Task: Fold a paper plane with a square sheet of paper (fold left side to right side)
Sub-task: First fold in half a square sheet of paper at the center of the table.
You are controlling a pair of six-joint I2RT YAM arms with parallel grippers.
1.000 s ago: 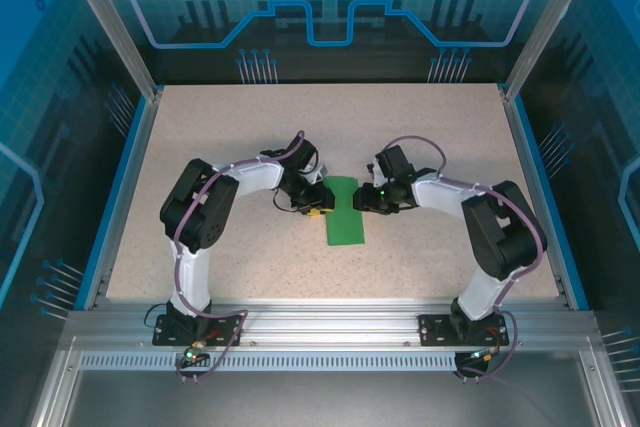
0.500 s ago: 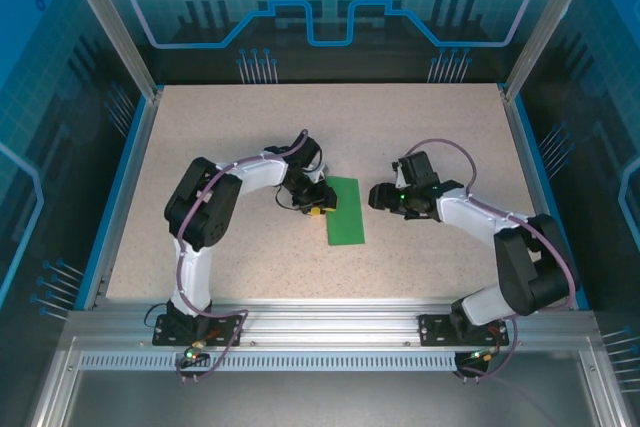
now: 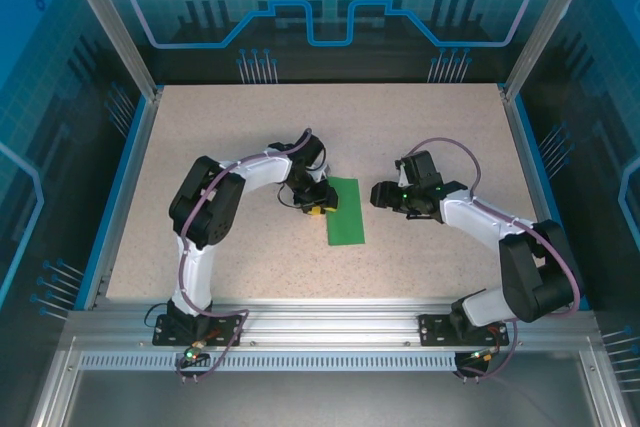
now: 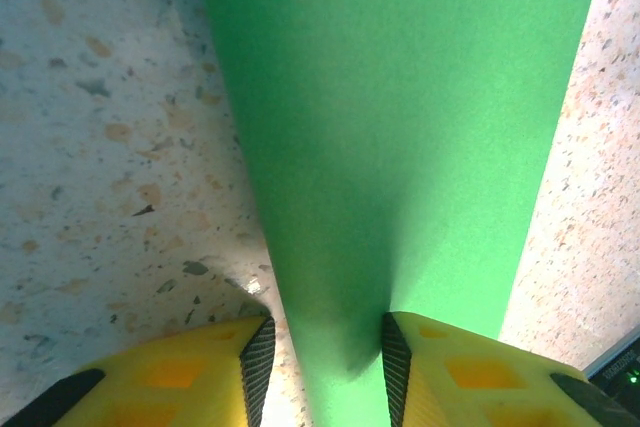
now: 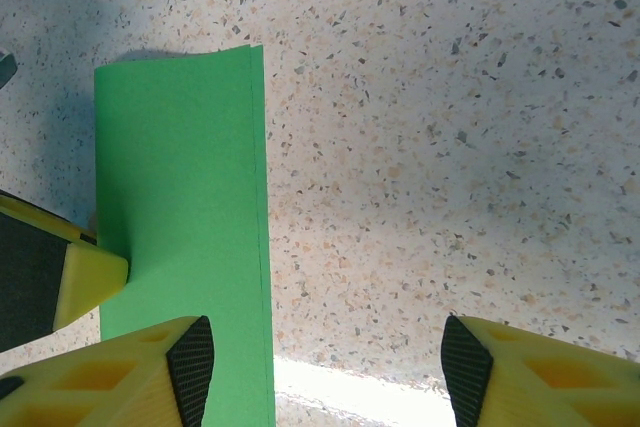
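Left gripper [image 3: 321, 205] sits part open at the left long edge of the green sheet of paper [image 3: 346, 215], the paper edge between its black pads [image 4: 258, 347] but not gripped. That sheet (folded in half into a narrow strip, its two layered edges on the right side) lies flat near the middle of the speckled table [image 3: 250, 137]. Right gripper [image 3: 377, 194] hangs just beside the strip's right edge, jaws spread wide, holding nothing.
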